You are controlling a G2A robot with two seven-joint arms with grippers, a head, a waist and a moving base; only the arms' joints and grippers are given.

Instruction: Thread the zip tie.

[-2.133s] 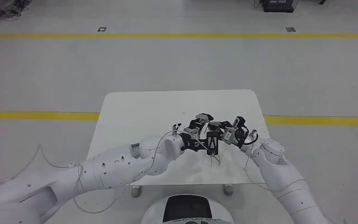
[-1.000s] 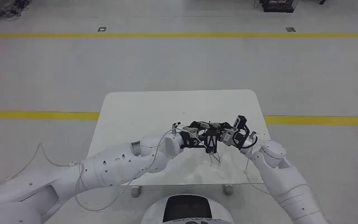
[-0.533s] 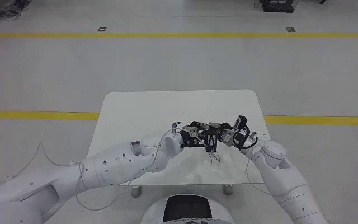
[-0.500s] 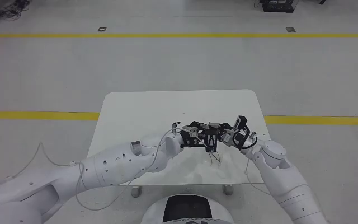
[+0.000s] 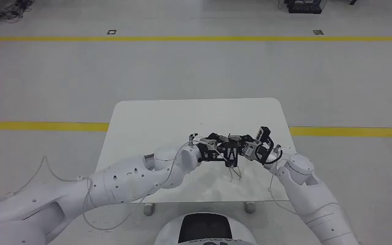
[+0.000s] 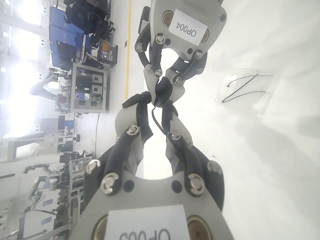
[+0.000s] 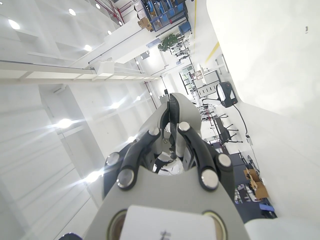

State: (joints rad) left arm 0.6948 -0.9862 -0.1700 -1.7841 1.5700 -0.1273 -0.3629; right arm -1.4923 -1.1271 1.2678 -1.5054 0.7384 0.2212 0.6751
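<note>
Worktop: the white, round-cornered worktop sits in the middle of the top view. Both arms meet over its right-of-centre part, apparently held above the surface so the tie can hang free.
Arms: the white left arm enters from the lower left of the top view and the white right arm from the lower right. They are set nose to nose (probably so the right claw can hand the tie to the left claw).
Left claw: the grey-and-black left claw is in the lower middle of the left wrist view. Its fingers stand narrowly apart, with the tips almost against the other claw. The gap is closing to clamp the tie.
Right claw: the matching right claw, in the upper middle of that view, is pinched closed on a black end of the tie. I judge this is to hold the tie until the left claw takes it.
Clear sleeve: a flat clear plastic sleeve lies on the worktop at the right of the left wrist view, well apart from the claws.
Spare ties: thin black spare ties lie with the sleeve (in it or on it, I cannot tell).
Zip tie: the thin black plastic zip tie, at the centre of the left wrist view, curves from the right claw's pinch down through the left claw's gap. The fingertips hide whether its tail has entered its head.
</note>
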